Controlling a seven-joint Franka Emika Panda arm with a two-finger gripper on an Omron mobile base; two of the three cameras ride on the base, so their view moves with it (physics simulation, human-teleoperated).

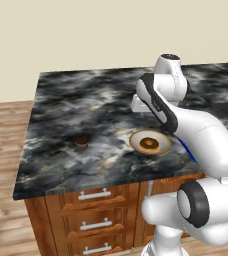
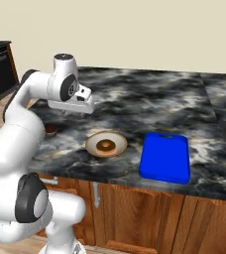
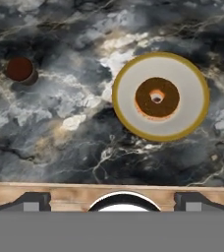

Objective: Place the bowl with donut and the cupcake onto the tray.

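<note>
Spread and empty, claw [image 3: 112, 199] hovers above the table's [image 2: 149, 99] front edge; reaching for bowl [image 3: 187, 78] with donut [image 3: 156, 97] seems next, needing a descent onto its rim

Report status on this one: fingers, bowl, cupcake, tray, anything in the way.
Gripper above counter, fingers spread, holding nothing. Bowl with donut beside tray, not on it. Cupcake apart, on counter. Nothing blocking.
</note>
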